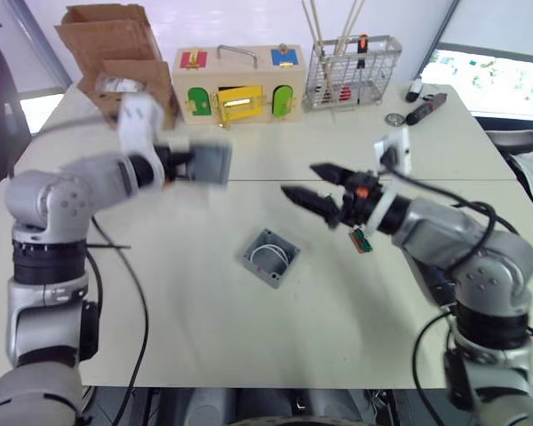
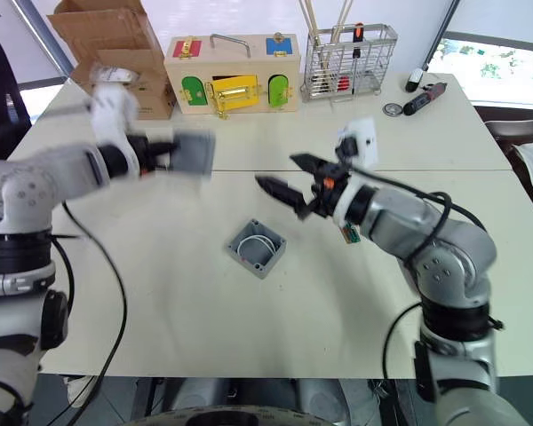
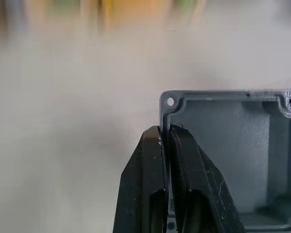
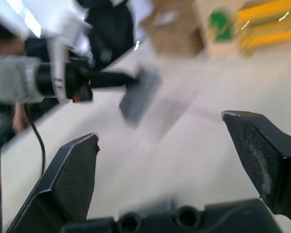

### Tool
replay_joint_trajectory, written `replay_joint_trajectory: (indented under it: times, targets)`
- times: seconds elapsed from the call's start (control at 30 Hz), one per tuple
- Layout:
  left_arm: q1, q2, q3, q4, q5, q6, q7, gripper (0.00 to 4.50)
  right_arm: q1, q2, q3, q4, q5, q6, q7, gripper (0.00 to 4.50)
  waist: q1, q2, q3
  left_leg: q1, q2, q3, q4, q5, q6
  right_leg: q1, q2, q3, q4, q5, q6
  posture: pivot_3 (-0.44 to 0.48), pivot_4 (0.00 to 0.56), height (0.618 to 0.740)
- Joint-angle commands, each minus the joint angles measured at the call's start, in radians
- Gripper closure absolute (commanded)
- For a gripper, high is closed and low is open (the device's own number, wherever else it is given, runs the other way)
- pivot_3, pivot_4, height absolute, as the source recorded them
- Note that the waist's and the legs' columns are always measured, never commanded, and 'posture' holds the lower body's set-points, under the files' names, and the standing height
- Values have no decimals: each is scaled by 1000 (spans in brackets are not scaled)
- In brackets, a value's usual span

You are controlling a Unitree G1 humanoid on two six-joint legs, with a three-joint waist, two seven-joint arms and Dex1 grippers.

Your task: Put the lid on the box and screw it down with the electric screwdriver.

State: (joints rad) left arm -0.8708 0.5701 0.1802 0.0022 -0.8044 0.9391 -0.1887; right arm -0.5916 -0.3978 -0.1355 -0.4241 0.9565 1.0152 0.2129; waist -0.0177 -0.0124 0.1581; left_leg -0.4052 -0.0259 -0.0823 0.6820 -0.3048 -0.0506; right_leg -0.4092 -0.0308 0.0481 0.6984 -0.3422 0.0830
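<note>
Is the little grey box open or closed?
Open: the box shows its white wire inside, and the left gripper holds the lid up.

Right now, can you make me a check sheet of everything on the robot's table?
Surface: pale table, seam across the middle.
Job's things: lid held in the air; box open, white wire inside; electric screwdriver lying at the far right.
Clutter: cardboard box, wooden box with coloured doors, wire basket, small round part.
Claws: left claw shut on the lid's edge; right claw open, above the table.
Cables: black cable beside the left arm.
Surroundings: window, far right.
</note>
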Motion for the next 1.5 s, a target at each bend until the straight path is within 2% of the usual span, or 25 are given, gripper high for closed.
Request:
replay_joint_trajectory:
  times: [0.03,0.13,0.27,0.5,0.8,1.13,1.23,1.27,1.43,1.5]
  targets:
    - [-11,-44,10,41,57,-154,-99,4454,-77,60,-36,36,20,-30,-58,0,-6,1,0,0,0,0,-1,0,0,0,0,0,0,0,0,0,150,740]
    - [-12,-98,-51,52,121,-245,-166,4454,-173,111,-34,108,11,-38,-84,0,-18,1,0,-1,0,0,-1,0,1,-2,0,0,1,0,0,0,150,740]
    - [-9,-151,-100,51,193,-321,-217,4454,-236,118,-26,159,1,-31,-72,0,-25,1,0,-2,0,0,1,0,1,-2,0,0,1,0,0,0,150,740]
    - [0,-198,-98,38,220,-343,-245,4454,-250,114,-1,182,-33,-14,-78,0,-30,1,0,-2,0,0,0,0,1,-3,0,0,1,0,0,0,150,740]
    - [11,-196,-88,11,222,-333,-278,4454,-239,128,-6,176,-47,-20,-93,0,-28,1,0,-2,0,0,1,0,1,-3,0,0,1,0,0,0,150,740]
    - [3,-196,-79,15,224,-331,-296,4500,-230,139,3,163,-62,-23,-83,2801,-29,1,0,-2,0,0,1,0,1,-3,0,0,2,0,0,0,150,740]
    - [5,-193,-78,17,226,-332,-301,4500,-228,145,1,160,-66,-20,-83,4211,-28,1,0,-2,0,-1,1,0,1,-3,0,0,1,0,0,0,150,740]
    - [5,-193,-77,16,226,-331,-302,4500,-228,146,0,160,-67,-19,-84,4337,-28,1,0,-2,0,0,1,0,1,-3,0,0,1,0,0,0,150,740]
    - [8,-188,-76,16,219,-322,-315,4500,-226,143,5,155,-65,-14,-75,4337,-28,1,0,-2,0,0,1,0,1,-3,0,0,1,0,0,0,150,740]
    - [18,-178,-66,3,161,-266,-359,4500,-222,142,7,148,-68,-17,-72,4337,-29,1,0,-2,0,0,1,0,1,-3,0,0,1,0,0,0,150,740]
